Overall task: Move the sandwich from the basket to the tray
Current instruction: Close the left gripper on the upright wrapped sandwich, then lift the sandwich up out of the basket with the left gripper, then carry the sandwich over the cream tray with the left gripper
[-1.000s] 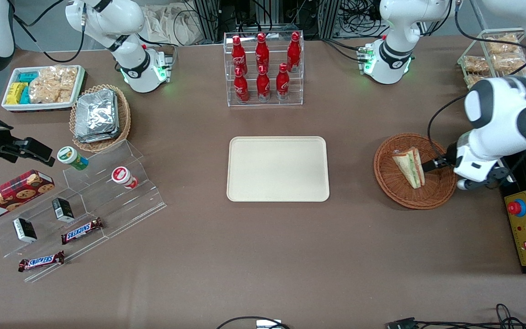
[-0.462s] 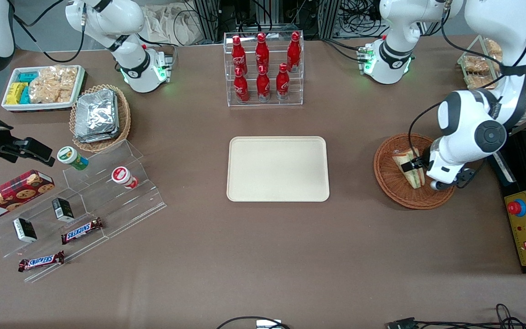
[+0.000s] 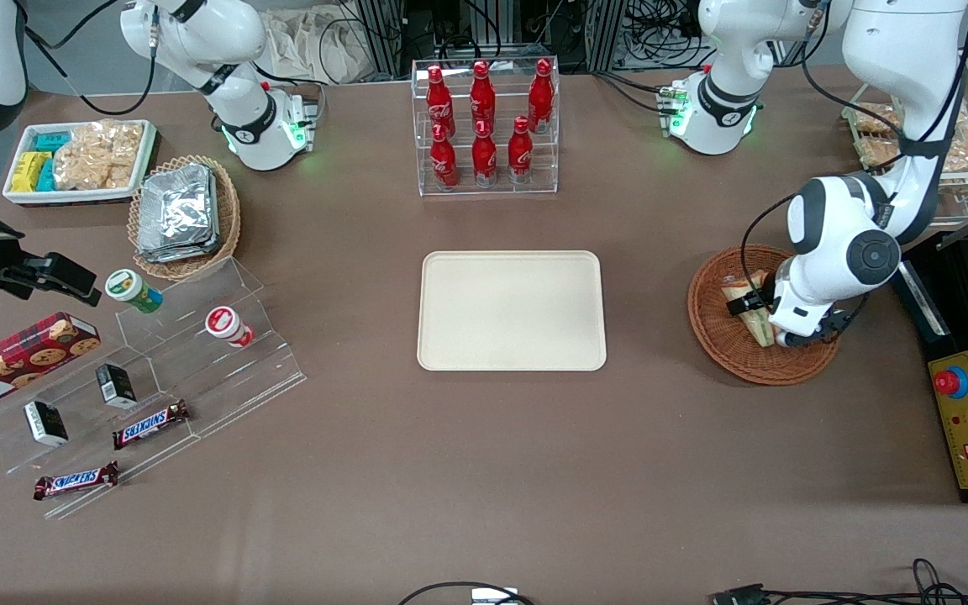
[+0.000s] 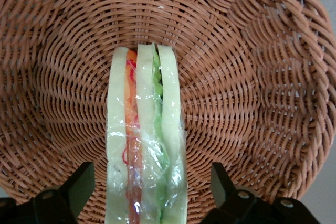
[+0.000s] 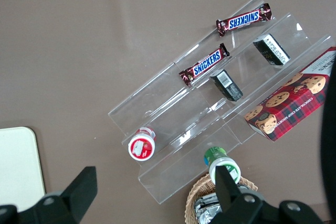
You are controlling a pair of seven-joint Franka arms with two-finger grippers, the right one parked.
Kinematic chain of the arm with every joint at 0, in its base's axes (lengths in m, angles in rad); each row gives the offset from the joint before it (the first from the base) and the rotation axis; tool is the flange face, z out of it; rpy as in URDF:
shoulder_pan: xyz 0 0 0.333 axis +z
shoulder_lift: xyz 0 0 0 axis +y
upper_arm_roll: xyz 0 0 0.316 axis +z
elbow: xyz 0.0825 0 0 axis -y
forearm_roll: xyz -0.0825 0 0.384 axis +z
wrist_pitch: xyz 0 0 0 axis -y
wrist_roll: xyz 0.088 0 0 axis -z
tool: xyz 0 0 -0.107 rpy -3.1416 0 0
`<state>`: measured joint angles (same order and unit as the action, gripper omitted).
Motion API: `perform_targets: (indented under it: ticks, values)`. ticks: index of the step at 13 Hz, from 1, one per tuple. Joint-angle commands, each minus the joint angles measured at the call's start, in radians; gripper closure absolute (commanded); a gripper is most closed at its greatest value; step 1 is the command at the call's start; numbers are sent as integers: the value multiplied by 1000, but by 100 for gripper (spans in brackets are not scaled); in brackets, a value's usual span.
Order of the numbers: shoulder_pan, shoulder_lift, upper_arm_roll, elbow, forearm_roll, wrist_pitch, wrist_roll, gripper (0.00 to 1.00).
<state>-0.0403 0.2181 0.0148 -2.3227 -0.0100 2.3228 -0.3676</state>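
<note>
The wrapped wedge sandwich [image 3: 744, 296] stands on its edge in the reddish-brown wicker basket [image 3: 723, 349] toward the working arm's end of the table. In the left wrist view the sandwich [image 4: 144, 145] shows white bread with orange and green layers on the basket's weave [image 4: 236, 93]. My left gripper [image 3: 753, 315] is down in the basket over the sandwich. It is open [image 4: 152, 192], with one finger [image 4: 79, 187] on each side of the sandwich and a gap to the wrap. The cream tray [image 3: 511, 310] lies bare at the table's middle.
A clear rack of red bottles [image 3: 484, 126] stands farther from the front camera than the tray. A wire rack of bagged snacks [image 3: 938, 134] and a black control box [image 3: 967, 428] flank the basket. Stepped acrylic shelves [image 3: 156, 370] with snacks lie toward the parked arm's end.
My left gripper has moved from the basket's outer rim in over the sandwich and lowered around it. The sandwich has not moved.
</note>
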Motion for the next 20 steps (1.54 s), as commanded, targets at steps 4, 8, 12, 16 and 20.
perform_targets:
  ticks: [4, 8, 12, 16, 20]
  values:
    - [-1, -19, 1, -1, -1, -9, -4, 100]
    - [-1, -84, 1, 54, -1, -167, 4, 100]
    - [5, -158, 7, 306, -1, -585, 67, 100]
    - [7, -149, 7, 656, 5, -937, 136, 100]
    - [-41, -105, -125, 830, -1, -1040, 42, 100]
